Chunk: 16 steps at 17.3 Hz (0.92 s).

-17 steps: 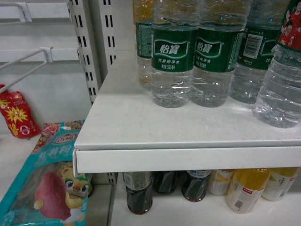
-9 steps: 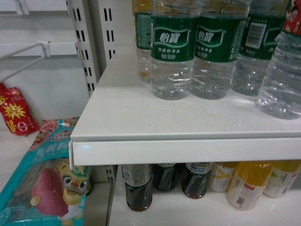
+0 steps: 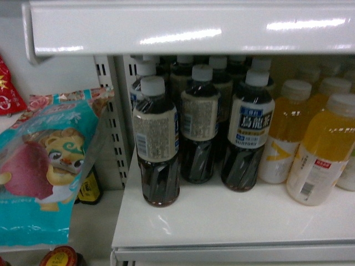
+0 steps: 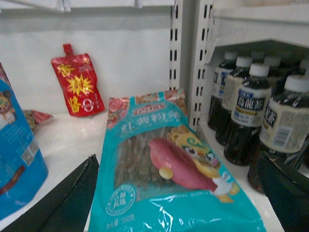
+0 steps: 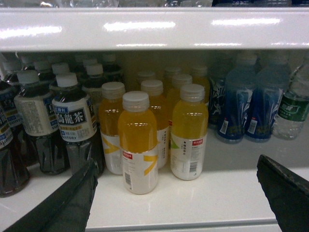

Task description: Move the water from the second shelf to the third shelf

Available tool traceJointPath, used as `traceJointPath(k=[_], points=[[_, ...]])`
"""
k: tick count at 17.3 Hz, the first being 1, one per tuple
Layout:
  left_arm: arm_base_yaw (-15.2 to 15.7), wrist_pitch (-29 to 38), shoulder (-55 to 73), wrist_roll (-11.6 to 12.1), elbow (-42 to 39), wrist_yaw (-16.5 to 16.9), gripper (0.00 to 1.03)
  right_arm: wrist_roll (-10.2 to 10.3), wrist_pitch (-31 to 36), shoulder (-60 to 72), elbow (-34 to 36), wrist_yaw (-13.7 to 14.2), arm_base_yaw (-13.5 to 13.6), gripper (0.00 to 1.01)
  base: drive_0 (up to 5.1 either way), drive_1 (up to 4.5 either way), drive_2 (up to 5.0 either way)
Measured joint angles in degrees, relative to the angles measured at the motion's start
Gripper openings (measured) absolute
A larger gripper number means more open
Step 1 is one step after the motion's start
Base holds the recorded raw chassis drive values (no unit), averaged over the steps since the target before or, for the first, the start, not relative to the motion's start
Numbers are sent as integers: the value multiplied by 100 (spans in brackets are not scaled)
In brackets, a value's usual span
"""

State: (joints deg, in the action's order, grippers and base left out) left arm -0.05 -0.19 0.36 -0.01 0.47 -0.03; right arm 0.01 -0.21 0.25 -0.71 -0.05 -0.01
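Note:
One clear water bottle with a dark green label stands at the far right of the lower shelf in the right wrist view, beside the blue bottles. My right gripper is open in front of that shelf, facing the yellow juice bottles, with nothing between its fingers. My left gripper is open too, hovering over a teal snack bag. Neither gripper shows in the head view. The head view shows no water, only dark tea and yellow juice bottles under the upper shelf's front edge.
Dark tea bottles fill the shelf's left part, and blue drink bottles stand right of the juice. A perforated upright separates this bay from the left one, where a red pouch and a blue bag sit.
The head view has dropped from the shelf with the water bottles to the shelf below, holding tea and juice bottles. The upper shelf's edge now sits at the top of the view.

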Motion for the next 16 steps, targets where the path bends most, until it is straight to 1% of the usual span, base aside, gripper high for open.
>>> traceJointPath(k=[16], points=[[0, -13, 0, 0, 0, 0, 98, -4, -9, 0, 0, 2, 0, 98, 0, 0, 0]])
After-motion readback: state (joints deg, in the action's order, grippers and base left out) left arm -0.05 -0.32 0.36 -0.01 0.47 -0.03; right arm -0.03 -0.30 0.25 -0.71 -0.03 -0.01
